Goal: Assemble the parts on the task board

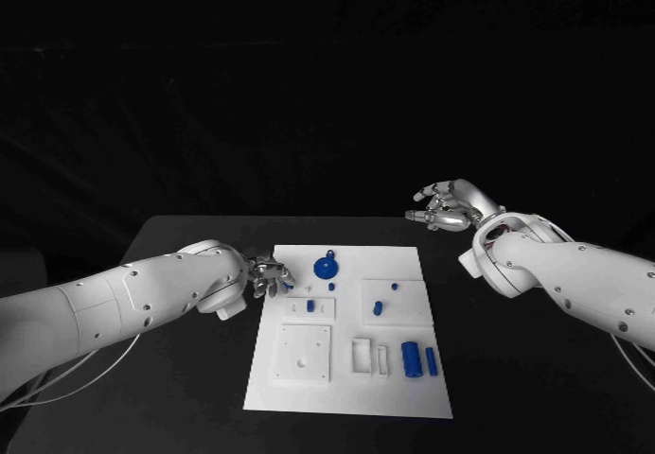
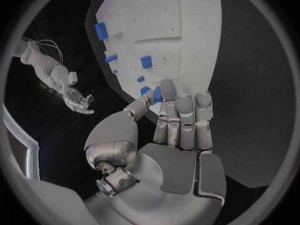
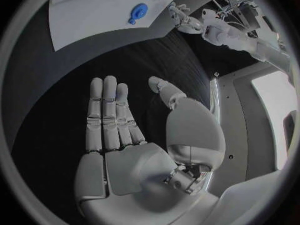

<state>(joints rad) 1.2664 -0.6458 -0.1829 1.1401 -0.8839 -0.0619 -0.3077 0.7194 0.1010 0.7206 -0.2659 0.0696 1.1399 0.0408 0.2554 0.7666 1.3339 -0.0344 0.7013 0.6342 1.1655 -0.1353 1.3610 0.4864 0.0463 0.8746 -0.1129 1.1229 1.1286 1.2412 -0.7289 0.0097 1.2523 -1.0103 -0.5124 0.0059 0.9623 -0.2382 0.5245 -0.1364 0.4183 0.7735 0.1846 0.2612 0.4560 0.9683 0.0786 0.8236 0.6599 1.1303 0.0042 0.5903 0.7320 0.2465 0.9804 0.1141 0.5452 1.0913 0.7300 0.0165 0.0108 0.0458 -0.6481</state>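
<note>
Our left hand (image 1: 268, 277) sits at the board's (image 1: 403, 388) far left edge, fingers curled mostly closed, reaching onto the white surface. In the left wrist view the fingertips (image 2: 167, 87) lie just beside a small blue part (image 2: 156, 93) at the board's (image 2: 194, 20) rim; we cannot tell whether they touch or grip it, nor whether the hand (image 2: 172, 135) is released. Our white left arm (image 1: 123, 303) slants in low across the table (image 1: 178, 397).

Our right hand (image 1: 451, 206) hangs off the board, beyond its far right corner, over bare black table. In the right wrist view its fingers (image 3: 106, 115) are straight and side by side, thumb apart, palm bare: released, holding nothing.

We see the board as a flat, matte white rectangle with raised square blocks and shallow recesses. On it lie blue plastic parts: a round disc (image 1: 327, 267) near the far edge, a cylinder (image 1: 410, 357) and a thinner pin (image 1: 430, 360) side by side near the right edge, and short pegs (image 1: 380, 307) standing in a block. Both hands are smooth silver metal with segmented fingers.
</note>
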